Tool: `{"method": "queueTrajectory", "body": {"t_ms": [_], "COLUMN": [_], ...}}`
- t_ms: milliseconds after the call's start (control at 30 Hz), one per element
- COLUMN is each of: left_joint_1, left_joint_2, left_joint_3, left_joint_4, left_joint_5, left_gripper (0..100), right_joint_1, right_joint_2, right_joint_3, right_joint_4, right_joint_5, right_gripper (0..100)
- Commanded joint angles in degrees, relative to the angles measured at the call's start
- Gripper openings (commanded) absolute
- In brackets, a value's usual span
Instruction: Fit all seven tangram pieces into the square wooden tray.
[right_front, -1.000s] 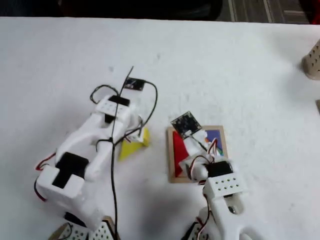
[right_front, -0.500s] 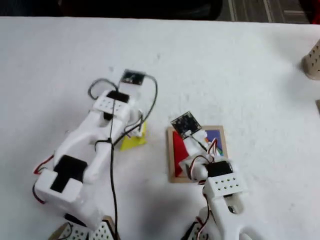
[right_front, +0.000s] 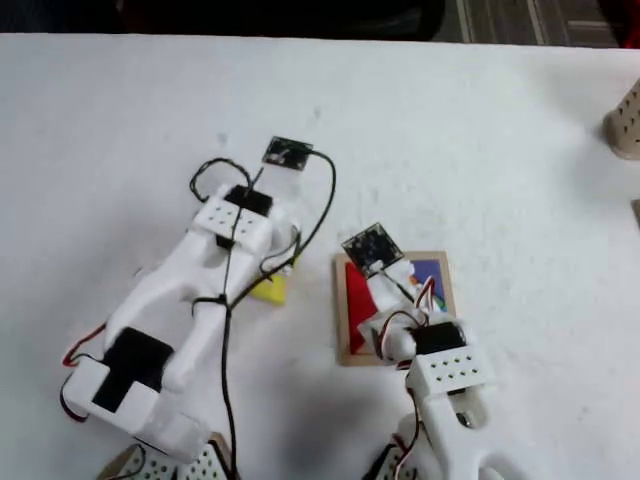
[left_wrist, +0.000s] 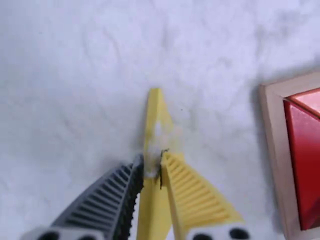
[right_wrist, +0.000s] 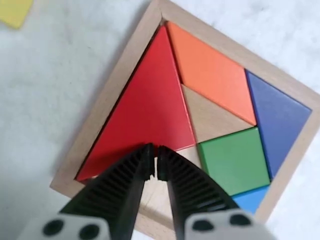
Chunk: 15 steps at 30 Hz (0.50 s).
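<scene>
Square wooden tray (right_wrist: 107, 95): lies flat on the white table (right_front: 480, 130); every place below is given from it.
Tray contents: a large red triangle (right_wrist: 145, 115) fills one side, with an orange piece (right_wrist: 212, 82) next to it. A dark blue piece (right_wrist: 277, 117) runs along the opposite side. A green square (right_wrist: 232, 160) and a light blue piece (right_wrist: 247, 199) sit towards one corner.
Unpainted patch (right_wrist: 212, 122): a wood-coloured triangle between the red, orange and green pieces; I cannot tell whether it is a piece or bare tray floor.
Yellow piece (left_wrist: 156, 120): outside the tray, just beside the rim on the red triangle's side, turned up on its edge. Whether it touches the table cannot be told.
Left gripper (left_wrist: 151, 162): beside the tray, clamped on the yellow piece with one finger against each flat face.
Right gripper (right_wrist: 156, 157): above the tray, over the edge of the red triangle. Its fingers are drawn together to a thin slit with nothing between them.
</scene>
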Motion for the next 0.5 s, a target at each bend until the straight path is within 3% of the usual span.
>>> {"method": "queueTrajectory", "body": {"t_ms": [0, 467], "left_joint_1": [1.63, 5.41], "left_joint_2": [0.04, 0.22], "left_joint_3": [2.11, 4.22], "left_joint_4": [1.76, 2.90], "left_joint_5": [-0.26, -0.70], "left_gripper": [2, 2], "right_joint_1": [-0.04, -0.04], "right_joint_2": [-1.63, -1.63], "right_joint_3": [-0.26, -0.26], "right_joint_4": [0.40, 0.40], "right_joint_5": [0.62, 0.62], "right_gripper": [1.8, 1.8]}}
